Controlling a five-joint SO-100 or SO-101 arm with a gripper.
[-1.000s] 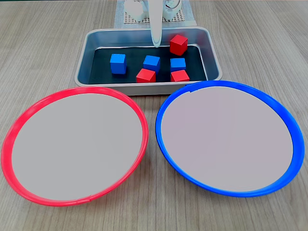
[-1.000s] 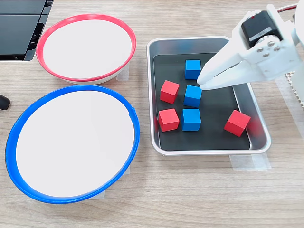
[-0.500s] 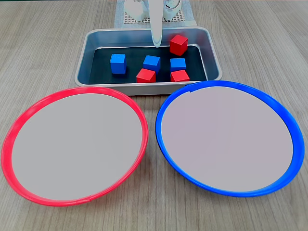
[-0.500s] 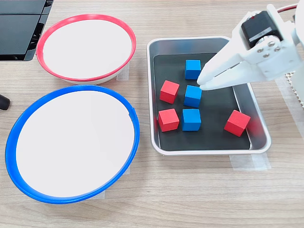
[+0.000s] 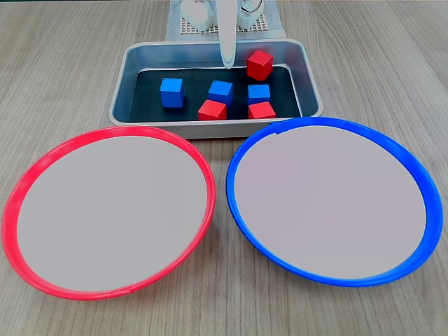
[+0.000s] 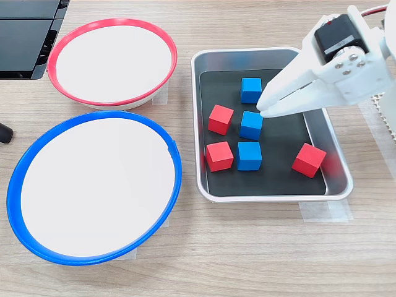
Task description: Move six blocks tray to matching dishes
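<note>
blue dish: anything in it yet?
Empty. The blue dish shows a bare pale centre in both fixed views; all six blocks sit in the tray.

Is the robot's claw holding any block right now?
No. The gripper holds nothing: its fingertips are together, poised over the tray near the middle blue block. All six blocks lie loose in the tray.

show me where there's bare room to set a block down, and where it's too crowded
Both dishes are bare: the red-rimmed dish and the blue-rimmed dish. Bare wood lies along the table's near edge below the tray. The tray's middle is crowded: six blocks, with the gripper and its fingers over a blue block.
</note>
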